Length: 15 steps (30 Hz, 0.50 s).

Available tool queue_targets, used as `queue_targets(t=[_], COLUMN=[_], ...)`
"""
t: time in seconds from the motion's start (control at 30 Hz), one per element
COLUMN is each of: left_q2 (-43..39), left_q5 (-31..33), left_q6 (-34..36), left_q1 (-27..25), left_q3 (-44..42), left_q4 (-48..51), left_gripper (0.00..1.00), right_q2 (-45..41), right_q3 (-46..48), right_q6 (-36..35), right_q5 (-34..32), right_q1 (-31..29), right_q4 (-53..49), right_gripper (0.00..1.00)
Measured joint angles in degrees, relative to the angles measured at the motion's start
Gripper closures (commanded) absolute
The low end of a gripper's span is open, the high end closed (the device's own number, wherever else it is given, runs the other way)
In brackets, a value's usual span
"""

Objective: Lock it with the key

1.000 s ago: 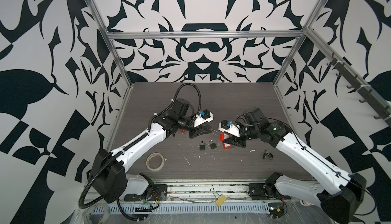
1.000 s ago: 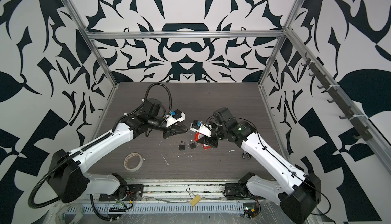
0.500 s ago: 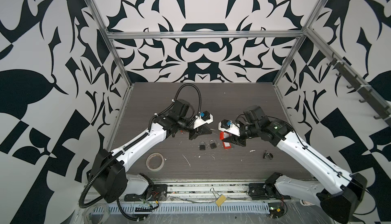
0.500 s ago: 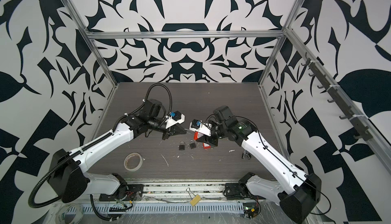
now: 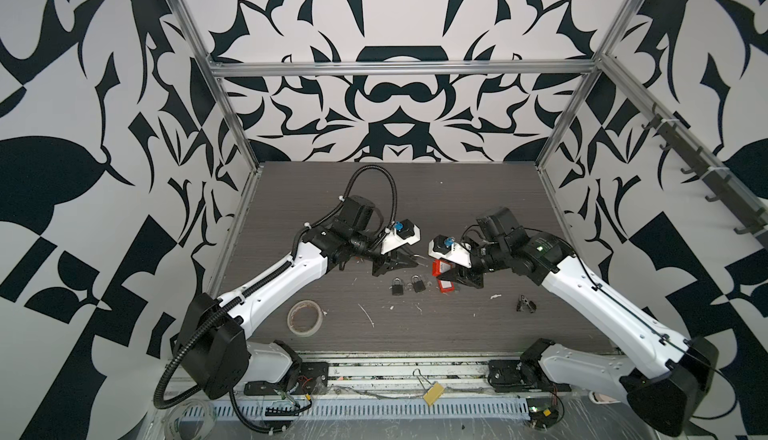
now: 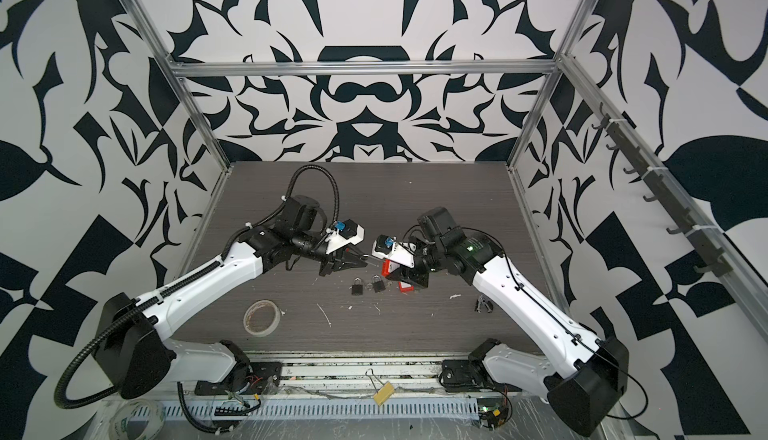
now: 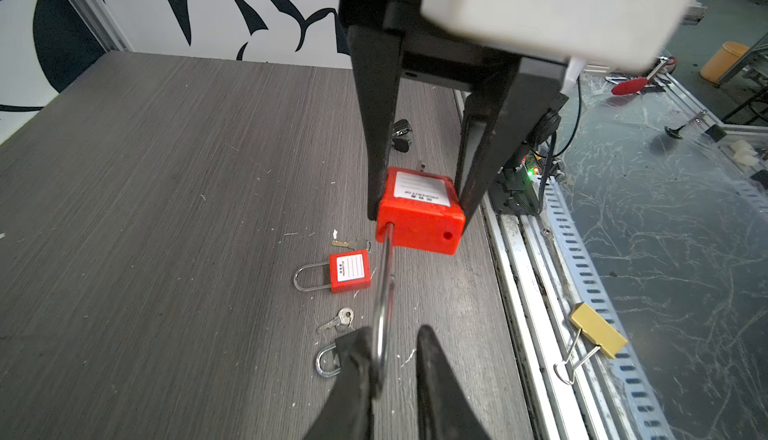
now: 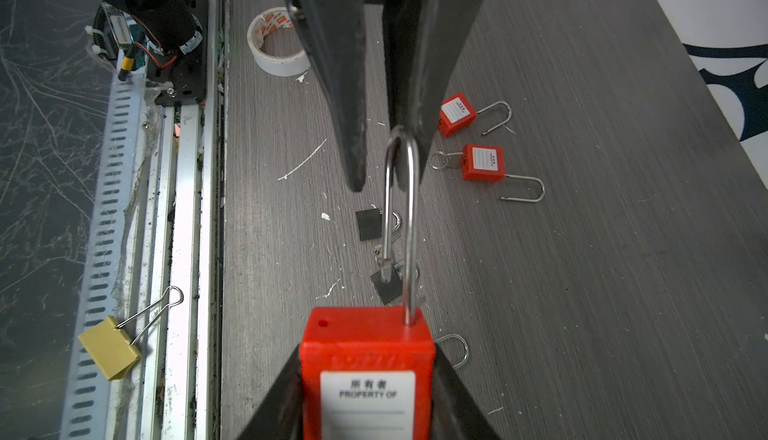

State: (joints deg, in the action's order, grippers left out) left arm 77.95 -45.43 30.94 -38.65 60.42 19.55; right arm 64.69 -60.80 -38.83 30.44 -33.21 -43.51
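Yellow clip (image 5: 432,392): nearest thing, parked by the front rail (image 5: 374,371), off the surface (image 5: 415,193) and out of play, I reckon.
Tape roll (image 5: 305,318): flat near the front edge, well apart from the action, just clutter.
Small black padlocks (image 5: 397,287): two side by side, lying just below the held lock, nothing touching them.
Loose key (image 7: 338,319): on the surface beside those, not picked up, so the key part of the job looks undone.
Red padlock (image 8: 368,346): up in the air, clear of the surface. Its shackle (image 8: 409,218) is popped open, one leg in the body and the free leg hanging clear of its hole.
Right end effector (image 7: 422,215): pressed onto both sides of the red body, I guess to keep it steady while the other one works the shackle.
Left end effector (image 7: 390,334): nearly pressed together at the shackle's bend. The metal lies against one side and a slit shows on the other, so real pinch or not, can't tell. My read is it's lined up to shove the free leg home.
Spare red padlocks (image 8: 482,162): further back, flat, shackles open, one with a key ring (image 8: 437,160) at its base.
Hidden: the keyhole end of the held one faces away. A grey stub (image 7: 422,166) pokes out behind it in the left wrist view, maybe a key, too small to say. In both top views the grip itself is covered and tiny.
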Motion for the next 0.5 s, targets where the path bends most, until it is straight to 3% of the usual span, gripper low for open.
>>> queue_targets(t=[0.07, 0.23, 0.37, 0.47, 0.5], left_q2=[0.0, 0.0, 0.0, 0.1, 0.1], left_q5=[0.0, 0.0, -0.3, -1.0, -1.2], left_q6=[0.0, -0.5, -1.0, -2.0, -2.6], left_q1=[0.0, 0.0, 0.0, 0.0, 0.0], left_q3=[0.0, 0.0, 0.0, 0.0, 0.0], left_q4=[0.0, -0.1, 0.0, -0.2, -0.5], left_gripper=[0.81, 0.94, 1.00, 1.00, 1.00], right_q2=[0.0, 0.0, 0.0, 0.3, 0.4], right_q3=[0.0, 0.0, -0.2, -1.2, -1.6], right_q6=[-0.2, -0.5, -0.4, -0.4, -0.3], right_q5=[0.0, 0.1, 0.0, -0.3, -0.5], right_q1=[0.0, -0.2, -0.4, -0.6, -0.6], right_q4=[0.0, -0.2, -0.7, -2.1, -2.4], right_gripper=[0.83, 0.82, 0.71, 0.52, 0.34])
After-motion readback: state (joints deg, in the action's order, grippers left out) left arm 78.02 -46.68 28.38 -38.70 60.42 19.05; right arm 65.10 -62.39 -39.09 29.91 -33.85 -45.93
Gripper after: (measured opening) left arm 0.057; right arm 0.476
